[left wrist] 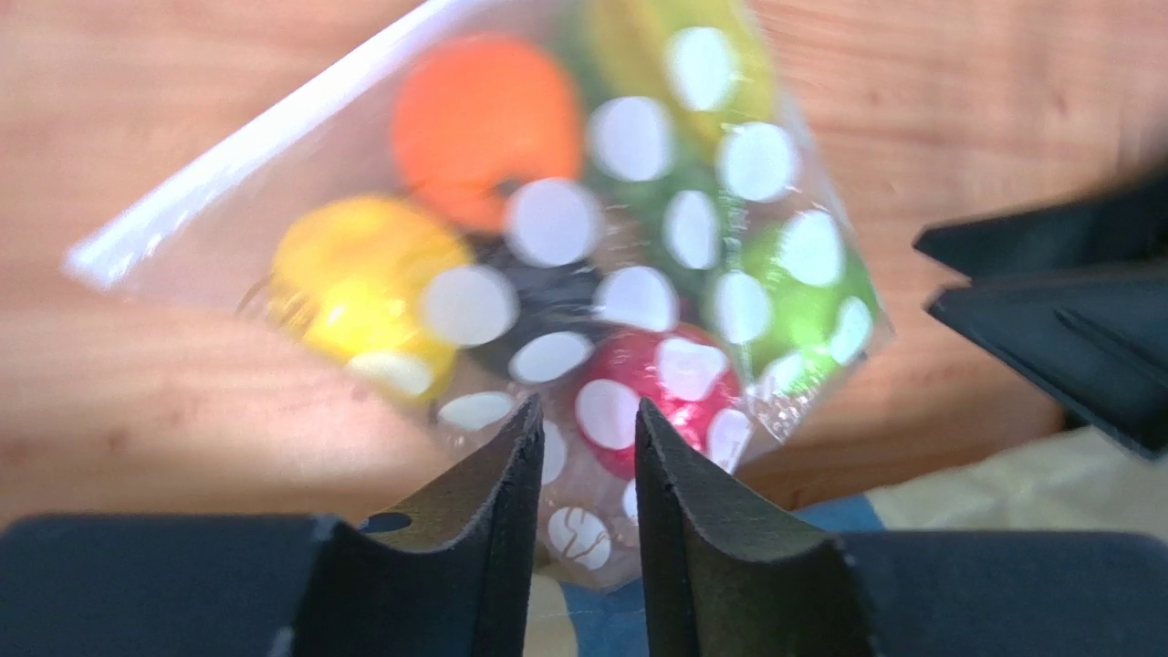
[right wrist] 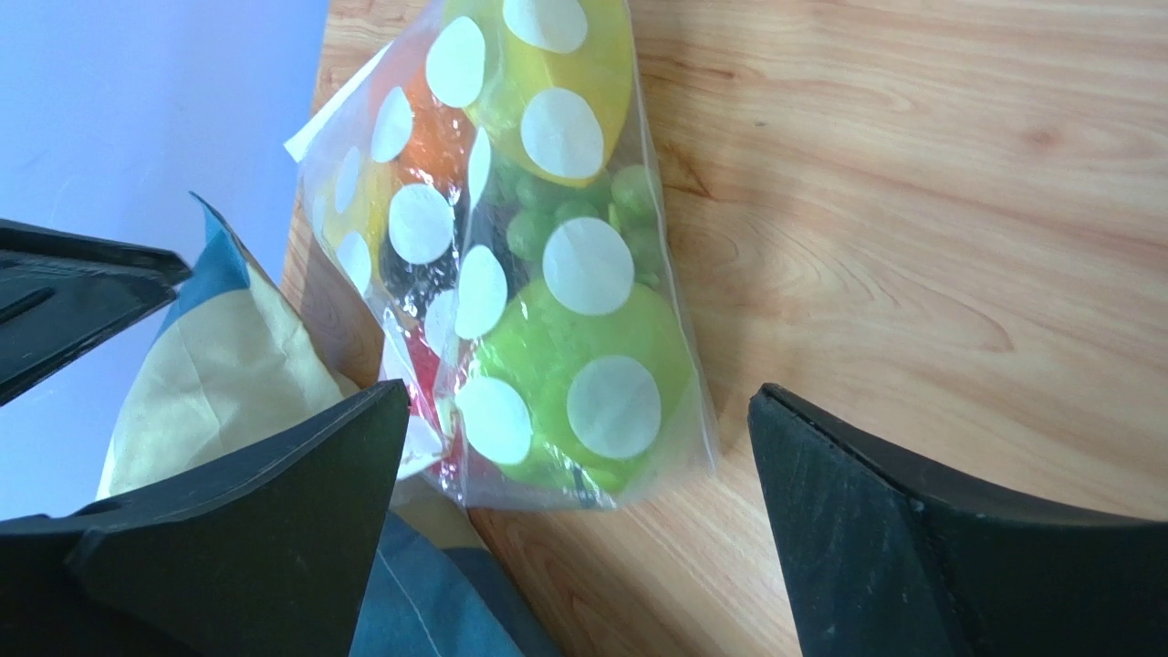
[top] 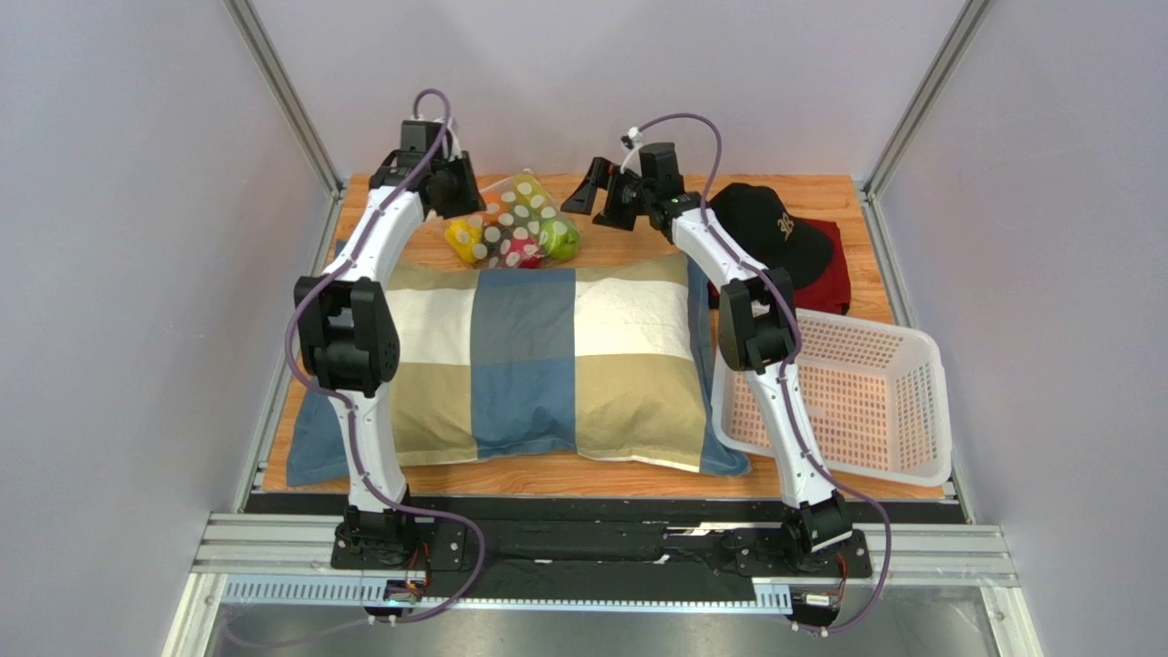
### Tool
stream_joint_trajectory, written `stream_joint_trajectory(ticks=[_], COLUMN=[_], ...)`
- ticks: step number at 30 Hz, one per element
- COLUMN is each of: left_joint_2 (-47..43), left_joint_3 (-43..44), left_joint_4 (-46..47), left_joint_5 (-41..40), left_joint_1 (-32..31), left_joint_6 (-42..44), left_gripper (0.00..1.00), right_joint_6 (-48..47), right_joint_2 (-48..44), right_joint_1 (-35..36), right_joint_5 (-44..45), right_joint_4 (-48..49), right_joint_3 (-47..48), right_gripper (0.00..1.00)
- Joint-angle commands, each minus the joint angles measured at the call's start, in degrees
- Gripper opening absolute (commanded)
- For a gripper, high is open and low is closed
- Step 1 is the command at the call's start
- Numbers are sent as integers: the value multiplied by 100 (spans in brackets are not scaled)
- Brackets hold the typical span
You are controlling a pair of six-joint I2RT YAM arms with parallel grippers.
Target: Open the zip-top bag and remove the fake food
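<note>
Two arms meet at the zip-top bag, top centre of the overhead view, just past the checked pillow.

The bag lies on the wooden table, its zip strip toward the upper left of the left wrist frame. The fake food is inside: orange, yellow, red and green pieces and one dark one show through the white dots. The left gripper sits at the bag's left edge in the overhead view. Its fingers are drawn close, and a corner of the bag shows in the narrow gap; whether they actually pinch the plastic I cannot tell. The right gripper hangs to the bag's right, spread wide, and in its own camera the green end of the bag lies between its fingers. A white basket sits at the right, with a black cap above it.
</note>
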Motion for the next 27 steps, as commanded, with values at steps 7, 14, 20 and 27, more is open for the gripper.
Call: stream_joint_trajectory(ticks=[7, 14, 20, 27], left_joint_2=[-37, -106, -195, 25], left_joint_3=[-92, -240, -232, 93], left_joint_4=[274, 511, 739, 1548], left_joint_5=[913, 1249, 1644, 2620], left_joint_1=[692, 823, 850, 815], left_joint_6=[-2320, -2382, -2372, -2785], left_gripper=[53, 51, 49, 49], right_joint_6=[-132, 95, 307, -18], right_joint_2=[496, 830, 813, 111], right_joint_1=[321, 445, 453, 445], right_joint_5=[-90, -161, -143, -143], right_joint_4=[647, 1041, 1218, 1184], right_joint_3=[498, 656, 822, 761], right_gripper=[100, 86, 27, 0])
